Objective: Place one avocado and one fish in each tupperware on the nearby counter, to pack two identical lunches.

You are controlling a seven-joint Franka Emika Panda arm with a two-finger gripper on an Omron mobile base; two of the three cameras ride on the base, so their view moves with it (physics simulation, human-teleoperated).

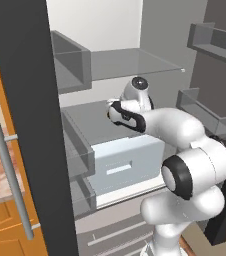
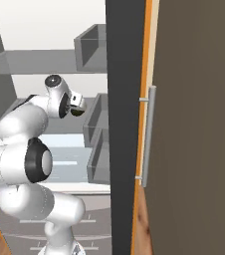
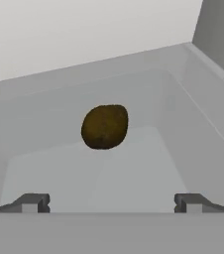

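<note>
Gripper (image 3: 112, 202) wide open, holding nothing, reaching into fridge w/ grey shelf (image 1: 135, 62) across upper frame. Dark brown-olive avocado (image 3: 104, 126) sits mid-frame in hand view, apart from tips, nothing between. Pale drawer (image 1: 127, 161) below arm; dark fridge door (image 1: 35, 125) at left.

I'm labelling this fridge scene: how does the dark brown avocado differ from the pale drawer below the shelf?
The avocado is small, rounded and dark brown-olive with a mottled skin; the drawer is large, boxy and plain pale blue-grey. The avocado lies loose on a grey shelf, ahead of the open tool and untouched by it; the drawer sits closed in the fridge, lower down, with a slot-like handle on its front. Both are inside the open fridge.
</note>
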